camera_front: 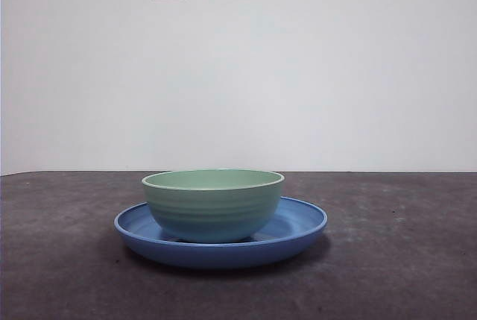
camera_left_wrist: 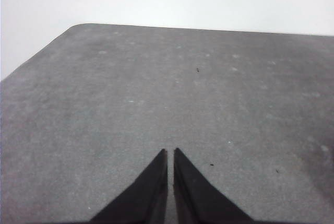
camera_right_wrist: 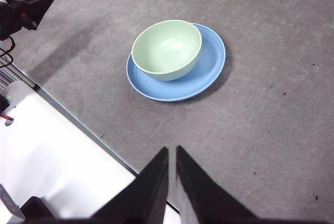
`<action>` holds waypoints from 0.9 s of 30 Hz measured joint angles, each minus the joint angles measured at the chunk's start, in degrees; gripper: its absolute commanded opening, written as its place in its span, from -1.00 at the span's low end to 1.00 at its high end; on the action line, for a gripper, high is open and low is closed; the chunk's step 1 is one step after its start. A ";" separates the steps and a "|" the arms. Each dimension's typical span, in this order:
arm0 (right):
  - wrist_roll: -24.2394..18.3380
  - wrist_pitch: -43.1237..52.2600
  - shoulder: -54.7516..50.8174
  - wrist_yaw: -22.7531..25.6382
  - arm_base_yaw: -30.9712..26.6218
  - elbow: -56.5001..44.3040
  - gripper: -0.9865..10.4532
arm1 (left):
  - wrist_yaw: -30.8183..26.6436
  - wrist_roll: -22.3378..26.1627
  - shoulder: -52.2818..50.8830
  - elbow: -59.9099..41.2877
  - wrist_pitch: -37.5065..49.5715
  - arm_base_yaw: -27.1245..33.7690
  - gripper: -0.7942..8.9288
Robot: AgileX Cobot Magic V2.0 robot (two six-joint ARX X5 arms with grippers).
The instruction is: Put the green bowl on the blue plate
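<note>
Both pincers, left gripper (camera_left_wrist: 170,152) and right gripper (camera_right_wrist: 172,151), were pressed together and empty as I saw the pale mint-green ridged bowl (camera_front: 213,204) already resting upright on the wide glossy blue plate (camera_front: 302,224), leaving nothing to do.

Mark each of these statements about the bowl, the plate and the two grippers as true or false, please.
1. The green bowl sits upright on the blue plate. True.
2. The bowl sits exactly in the middle of the plate. False: in the right wrist view it sits off-centre, with its side over one part of the rim.
3. The right gripper grips the bowl. False: it is apart from the bowl, holding nothing, fingers together.
4. The left gripper is shut over bare table. True.
5. The bowl is filled with food. False: it is empty.
</note>
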 measured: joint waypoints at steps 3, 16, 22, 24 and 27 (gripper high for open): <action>0.00 0.00 0.00 0.00 0.00 0.00 -0.79 | 0.02 1.25 0.00 0.00 -0.02 0.00 -0.80; 0.00 0.00 0.00 0.00 0.00 0.00 -0.79 | 0.07 0.57 0.00 0.00 0.00 0.00 -0.80; 0.00 0.00 0.00 0.00 0.00 0.00 -0.79 | 0.07 0.57 0.00 0.00 0.00 0.00 -0.80; 0.00 0.00 0.00 0.00 0.00 0.00 -0.79 | 0.07 0.57 0.00 0.00 0.00 0.00 -0.80; 0.00 0.00 0.00 0.00 0.00 0.00 -0.79 | 0.07 0.57 0.00 0.00 0.00 0.00 -0.80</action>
